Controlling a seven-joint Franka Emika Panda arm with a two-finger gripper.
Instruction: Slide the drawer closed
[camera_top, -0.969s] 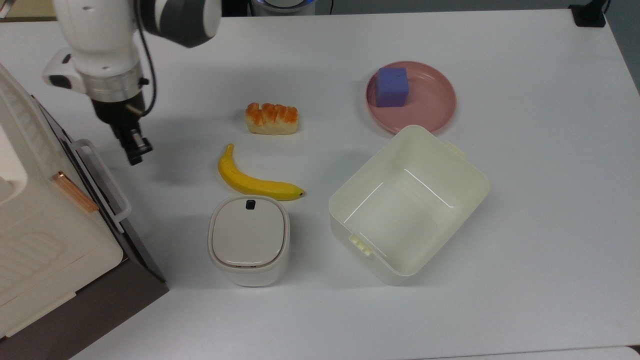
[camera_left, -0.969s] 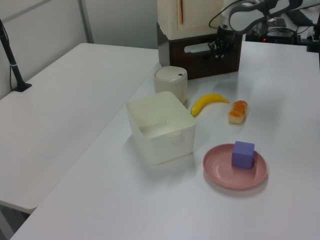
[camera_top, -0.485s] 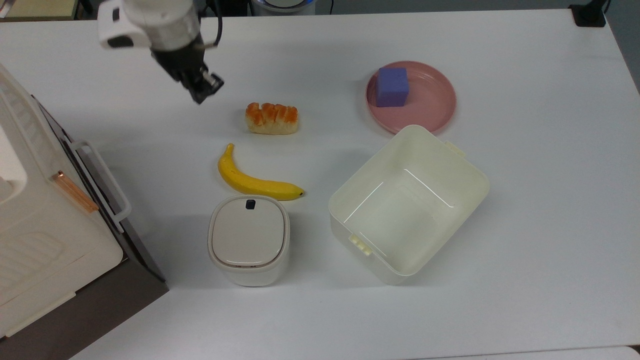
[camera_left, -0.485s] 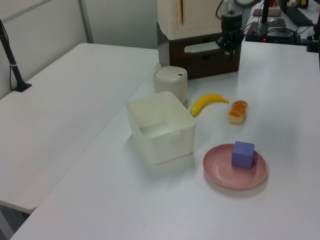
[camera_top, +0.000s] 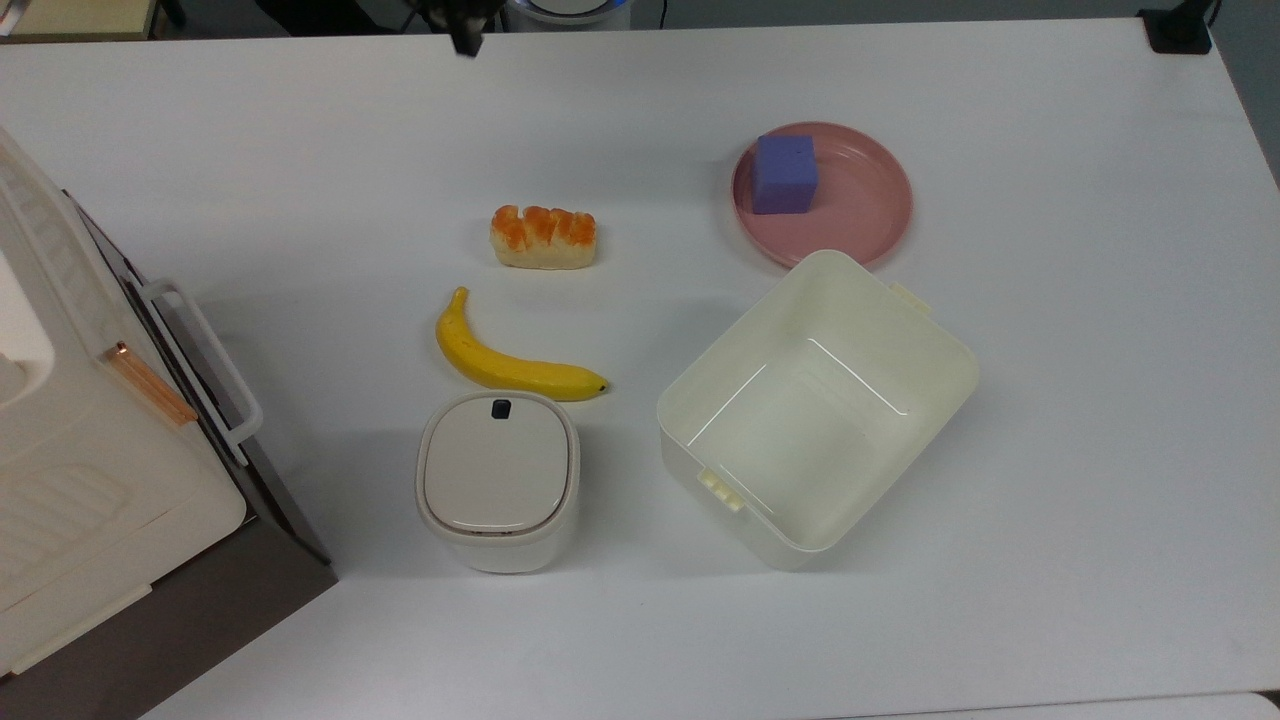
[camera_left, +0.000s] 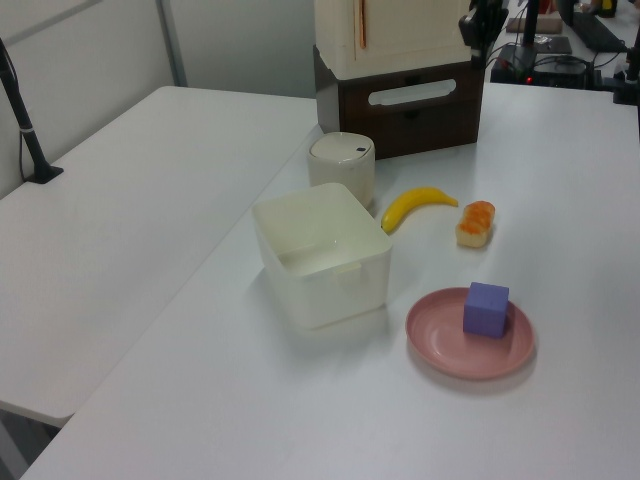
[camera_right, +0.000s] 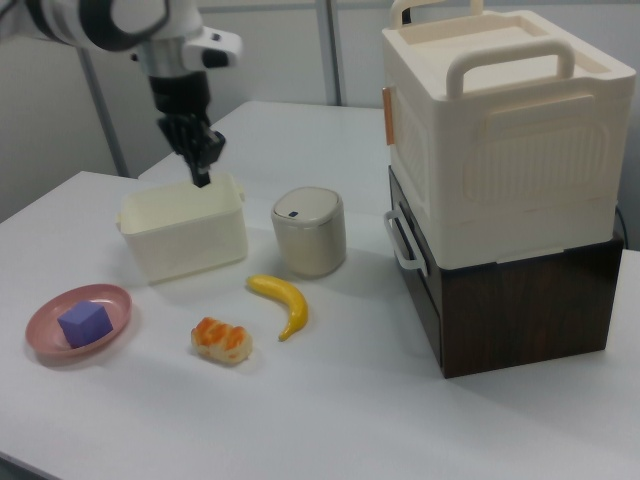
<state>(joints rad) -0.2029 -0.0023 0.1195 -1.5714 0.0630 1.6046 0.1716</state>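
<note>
I see the drawer (camera_right: 412, 262) sitting flush in the dark brown cabinet (camera_right: 520, 300) under the cream storage box (camera_right: 500, 130), at the right view's right, its white loop handle (camera_top: 205, 355) sticking out toward the table's middle. In the top view the drawer front sits at the far left edge.

My gripper (camera_right: 201, 160) is well apart from the drawer. In the right view it hangs high over the table's near side, in line with the cream tub (camera_right: 183, 230), pointing down, with the lidded bin (camera_right: 309, 231) and banana (camera_right: 284, 301) between it and the drawer. In the top view its tip (camera_top: 466, 40) shows at the upper edge, far from the handle. The fingers look pressed together with nothing between them.

Compared with a second ago, the arm has pulled back a long way: then the gripper hovered just beside the handle at the top view's left, half a second ago it was over the table near the bread roll (camera_top: 543, 237), and now it is at the top view's upper edge. The drawer, the pink plate (camera_top: 860, 215) with the purple block (camera_top: 785, 173), and the other things have not moved.
</note>
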